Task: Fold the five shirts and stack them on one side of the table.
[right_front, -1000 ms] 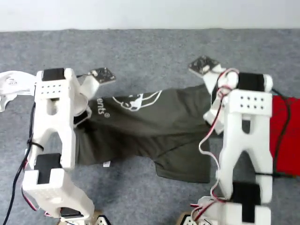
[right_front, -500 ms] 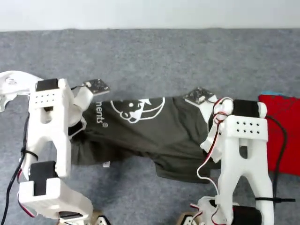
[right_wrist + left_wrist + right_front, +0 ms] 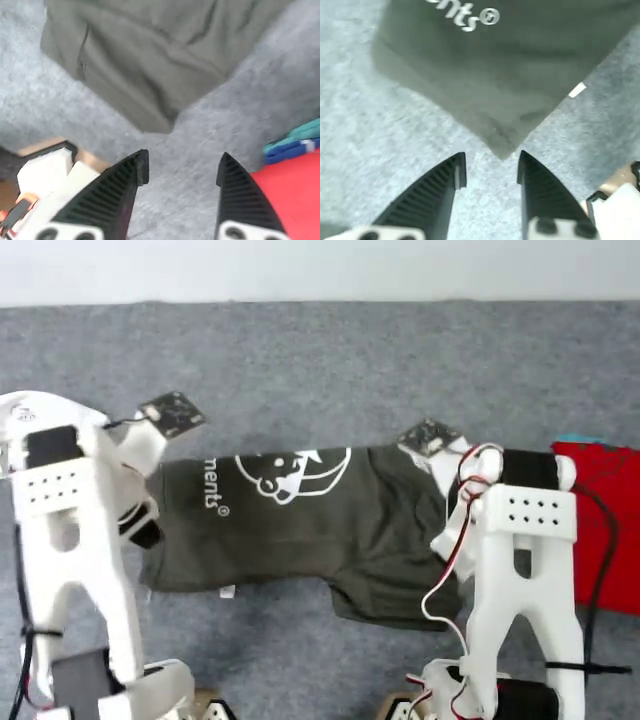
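A dark olive shirt (image 3: 300,510) with white print lies spread across the grey table (image 3: 320,350), print side up. My left gripper (image 3: 490,165) hangs open just above the shirt's (image 3: 510,65) near-left corner, with nothing between its fingers; a small white tag (image 3: 577,90) sticks out from the hem. My right gripper (image 3: 182,167) is open over bare table beside the shirt's (image 3: 150,55) right sleeve corner. In the high view the left arm (image 3: 70,500) stands at the shirt's left edge and the right arm (image 3: 525,540) covers its right end.
A folded red shirt (image 3: 610,530) lies at the table's right edge, close to the right arm. It shows as red cloth (image 3: 295,195) with a blue-green cloth (image 3: 295,142) beside it. The arm bases stand along the near edge.
The shirt now lies flat. The left arm has swung left off the shirt, baring its left edge. The right arm drew back toward the near side.
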`<state>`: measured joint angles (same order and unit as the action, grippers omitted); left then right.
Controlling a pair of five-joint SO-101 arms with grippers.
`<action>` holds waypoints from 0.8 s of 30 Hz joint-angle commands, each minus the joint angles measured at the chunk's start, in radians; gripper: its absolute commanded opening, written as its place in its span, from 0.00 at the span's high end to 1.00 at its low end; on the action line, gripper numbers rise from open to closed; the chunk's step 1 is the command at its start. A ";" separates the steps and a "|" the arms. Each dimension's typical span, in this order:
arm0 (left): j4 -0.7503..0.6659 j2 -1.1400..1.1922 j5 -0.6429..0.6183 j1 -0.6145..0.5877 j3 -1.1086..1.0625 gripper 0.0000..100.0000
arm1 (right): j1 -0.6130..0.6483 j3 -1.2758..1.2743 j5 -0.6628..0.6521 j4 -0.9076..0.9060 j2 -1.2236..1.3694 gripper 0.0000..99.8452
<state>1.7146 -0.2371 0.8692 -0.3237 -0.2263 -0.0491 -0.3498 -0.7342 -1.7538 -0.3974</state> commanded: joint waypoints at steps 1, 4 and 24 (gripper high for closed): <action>0.008 -0.097 0.006 -0.029 0.012 0.82 | -0.004 0.129 0.012 0.002 -0.038 0.77; -0.028 -0.117 -0.026 -0.034 0.010 0.82 | -0.004 0.150 0.023 0.105 -0.036 0.77; -0.858 -0.066 -0.615 0.157 -0.433 0.98 | 0.087 0.158 0.324 0.832 0.476 0.99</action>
<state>0.9383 -0.3122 0.2754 -0.1734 -0.6559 0.0276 -0.2547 -0.4212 -1.0081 0.0629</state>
